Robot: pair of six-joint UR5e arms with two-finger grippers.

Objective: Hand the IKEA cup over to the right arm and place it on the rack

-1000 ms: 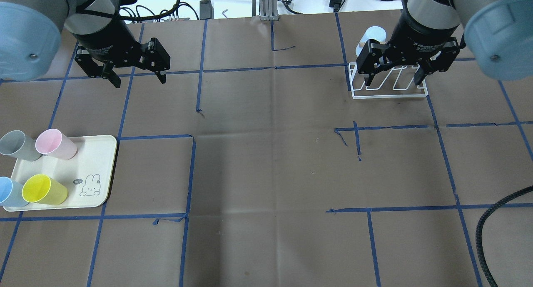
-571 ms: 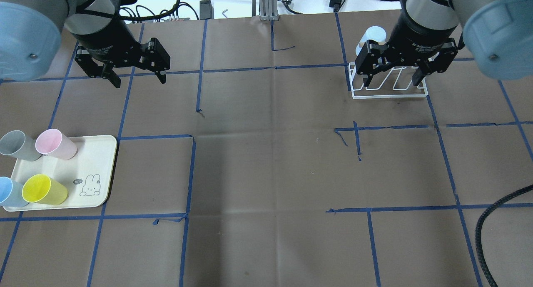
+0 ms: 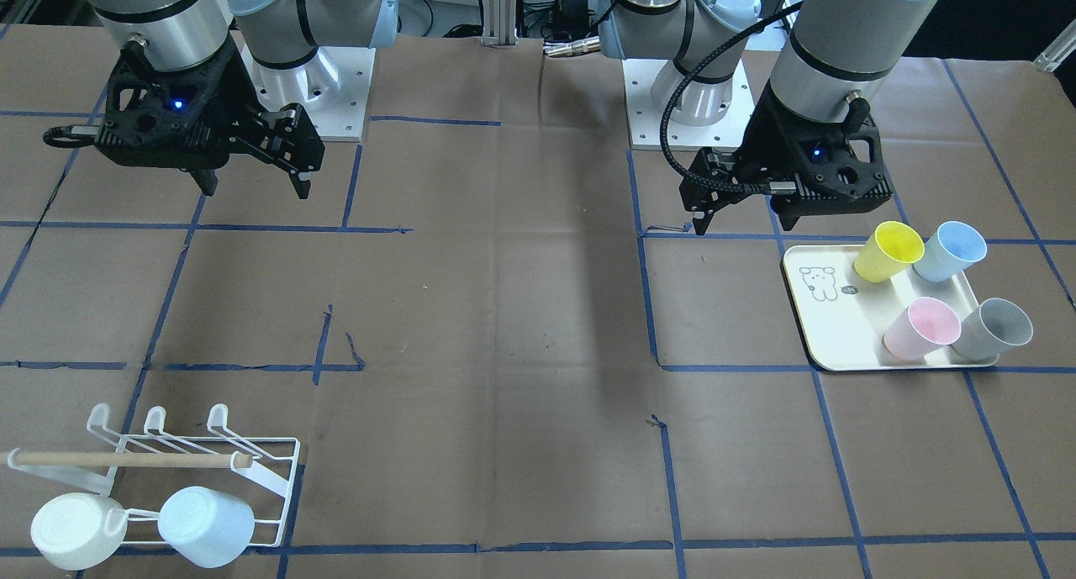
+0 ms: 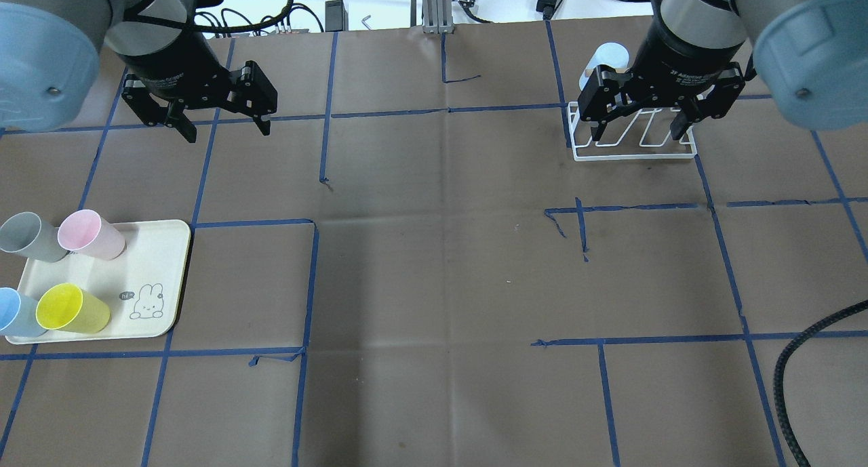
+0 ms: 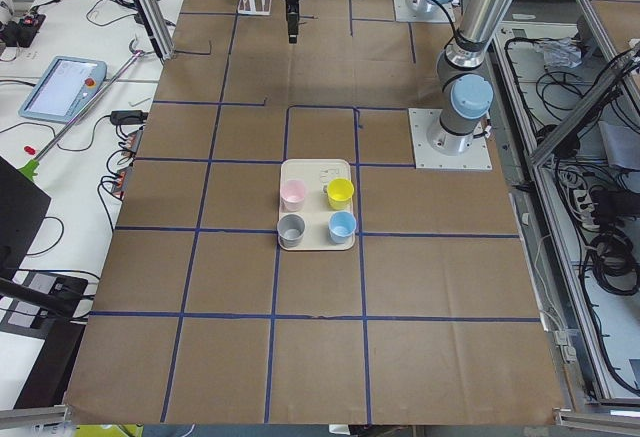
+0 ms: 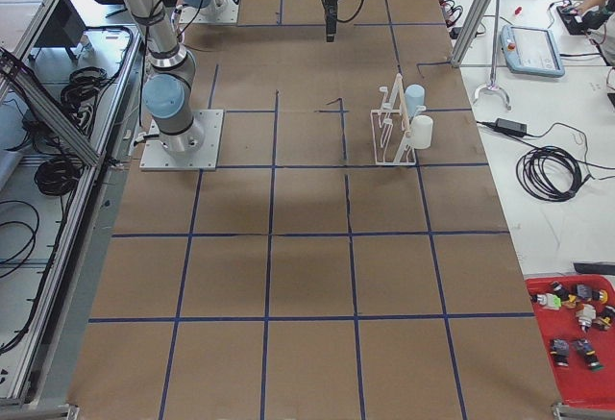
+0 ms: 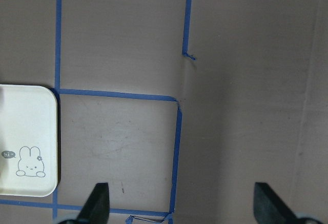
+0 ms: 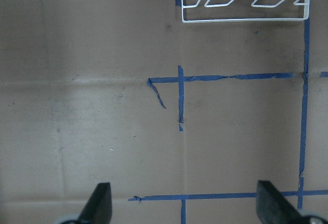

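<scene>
Four cups [image 4: 91,234] crowd the tray [image 4: 173,277]; my left end effector [image 4: 229,135] and right end effector [image 4: 636,136] hang spread and empty, and I fear a wide grasp topples neighbours.

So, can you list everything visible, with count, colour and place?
cups on tray: four, yellow cup, blue cup, pink cup, grey cup, open side up
cups on rack: two, white cup, pale blue cup, side by side
tray: one, cream with rabbit drawing, robot's left side
rack: one, white wire with wooden bar, robot's far right
table: one, brown, blue tape lines
cable: one, black, table's right edge
left end effector: one, black, open, above table
right end effector: one, black, open, above table
</scene>
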